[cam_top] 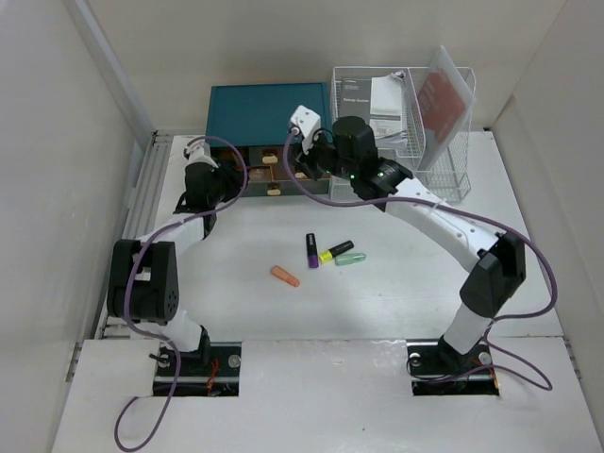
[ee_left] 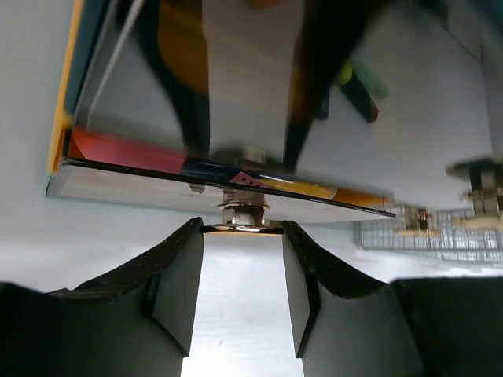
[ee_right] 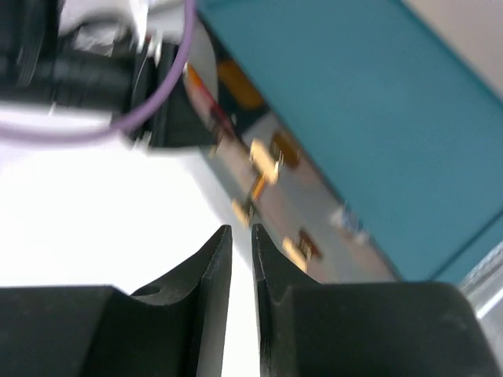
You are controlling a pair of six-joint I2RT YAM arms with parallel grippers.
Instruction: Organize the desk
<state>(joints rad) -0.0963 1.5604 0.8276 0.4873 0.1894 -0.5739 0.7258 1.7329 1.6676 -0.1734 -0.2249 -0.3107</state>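
Observation:
The desk is a wide white tabletop. Loose on it lie a purple marker, a yellow-and-black highlighter, a green highlighter and an orange marker. At the back stands the teal drawer box with a drawer pulled out. My left gripper is at the drawer's left front. In the left wrist view its fingertips close on the drawer's gold knob. My right gripper hovers by the drawer front, jaws nearly together and empty.
A white wire rack with papers and a folder stands to the right of the teal box; it also shows in the left wrist view. Walls close in both sides. The two arms are close together at the drawer.

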